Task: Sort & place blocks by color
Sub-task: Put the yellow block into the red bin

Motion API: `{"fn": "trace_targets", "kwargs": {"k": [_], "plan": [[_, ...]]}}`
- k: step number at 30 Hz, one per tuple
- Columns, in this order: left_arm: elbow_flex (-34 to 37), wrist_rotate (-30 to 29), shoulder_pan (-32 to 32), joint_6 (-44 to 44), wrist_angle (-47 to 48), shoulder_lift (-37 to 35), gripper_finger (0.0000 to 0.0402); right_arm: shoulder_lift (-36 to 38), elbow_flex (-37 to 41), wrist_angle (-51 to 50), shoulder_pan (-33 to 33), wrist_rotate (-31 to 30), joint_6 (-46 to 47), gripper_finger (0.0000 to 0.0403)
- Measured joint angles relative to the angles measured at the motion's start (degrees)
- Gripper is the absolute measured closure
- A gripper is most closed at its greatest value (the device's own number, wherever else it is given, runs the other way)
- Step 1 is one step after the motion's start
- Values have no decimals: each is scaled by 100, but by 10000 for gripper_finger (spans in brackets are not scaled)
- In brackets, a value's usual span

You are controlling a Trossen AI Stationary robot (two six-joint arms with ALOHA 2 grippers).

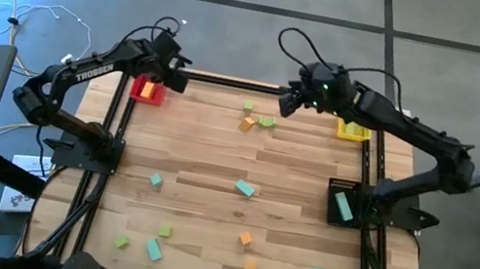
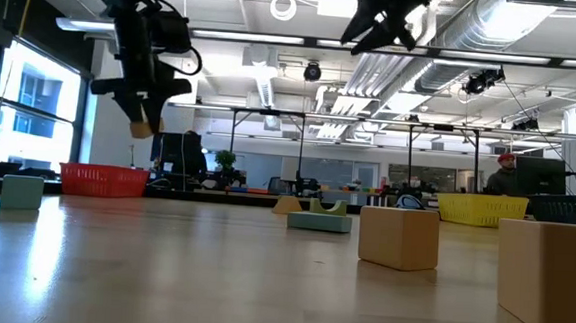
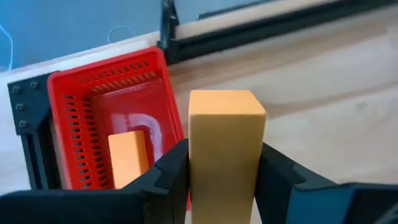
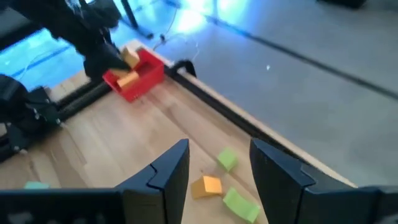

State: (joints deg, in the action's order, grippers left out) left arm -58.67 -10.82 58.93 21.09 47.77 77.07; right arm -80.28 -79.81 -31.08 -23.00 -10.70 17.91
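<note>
My left gripper (image 1: 173, 79) hovers beside the red tray (image 1: 146, 91) at the table's far left and is shut on an orange bar block (image 3: 225, 143). One orange block (image 3: 127, 158) lies inside that tray. My right gripper (image 1: 287, 101) stands open and high over the far middle, with nothing between its fingers. Below it, two green blocks (image 1: 267, 122) and an orange one (image 1: 247, 124) rest on the wood. Several more teal, green and orange blocks lie spread over the near half (image 1: 244, 188). My left gripper pinches the orange bar by two opposite long sides (image 3: 194, 163) between its two fingers. The fingers slant down and lie along the bar, whose free end (image 3: 227, 102) sticks out past them. The bar is lifted clear, by the red tray's rim (image 3: 163, 62).
A yellow tray (image 1: 353, 130) stands at the far right. A dark tray (image 1: 342, 204) with a teal block sits at the right edge. Black frame rails run along the table's left, right and far sides. A teal block lies in the table's middle.
</note>
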Motion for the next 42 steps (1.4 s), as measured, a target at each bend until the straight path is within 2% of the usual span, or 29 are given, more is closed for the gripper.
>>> {"fn": "trace_targets", "kwargs": {"k": [4, 14, 21, 24, 33, 42], "plan": [[0, -30, 52, 698, -113, 1, 287, -291, 0, 10, -346, 462, -98, 247], [-39, -137, 68, 1484, -566, 1, 288, -854, 0, 19, -938, 1164, -1090, 247], [-720, -509, 107, 1590, -372, 1, 288, -914, 0, 21, -1197, 1446, -1560, 247], [-981, -494, 230, 1628, -141, 47, 288, -914, 0, 14, -1286, 1570, -1674, 247], [-1541, -676, 357, 1686, 488, 1069, 289, -914, 0, 10, -1341, 1790, -1690, 247], [-2716, -506, 551, 1509, 1945, 2200, 289, -914, 0, -216, -1338, 1808, -1690, 247]]}}
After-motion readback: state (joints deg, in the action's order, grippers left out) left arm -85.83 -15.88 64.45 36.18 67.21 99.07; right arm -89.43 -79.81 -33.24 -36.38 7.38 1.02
